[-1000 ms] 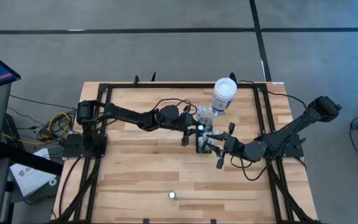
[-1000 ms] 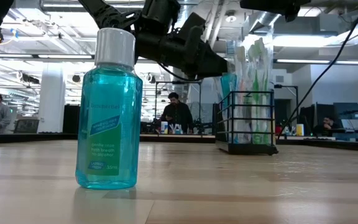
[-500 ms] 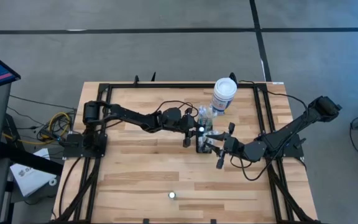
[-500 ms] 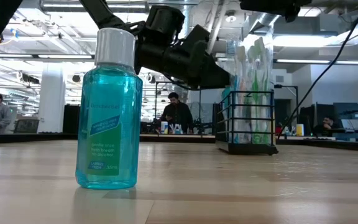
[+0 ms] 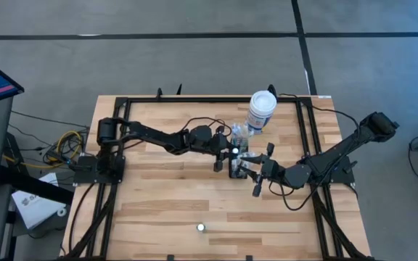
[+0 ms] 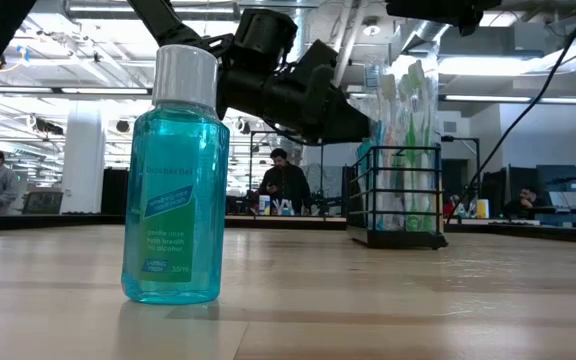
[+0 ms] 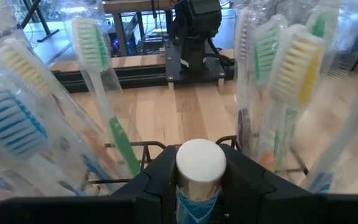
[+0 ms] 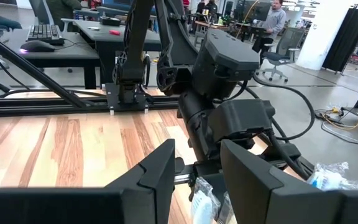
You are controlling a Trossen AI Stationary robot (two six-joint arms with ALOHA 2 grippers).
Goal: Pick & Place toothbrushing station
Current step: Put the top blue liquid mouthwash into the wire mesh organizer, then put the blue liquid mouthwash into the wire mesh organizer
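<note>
Nearest the front edge of the light wooden table (image 5: 158, 203) stands a clear teal mouthwash bottle with a white cap (image 6: 175, 175), upright and alone. Farther in, near the middle, stands the toothbrushing station (image 6: 398, 205), a small black wire caddy holding wrapped plastic toothbrushes (image 7: 98, 68). The left gripper (image 5: 227, 154) hangs over it, its fingers pinching a small white-capped bottle (image 7: 200, 163). The right gripper (image 8: 194, 171) is just beside the caddy, fingers spread apart. At the far edge stands a white cylindrical canister with a blue label (image 5: 261, 110).

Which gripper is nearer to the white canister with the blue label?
Left. The left gripper sits just in front of the canister, by the black caddy; the right gripper is slightly farther away.
</note>
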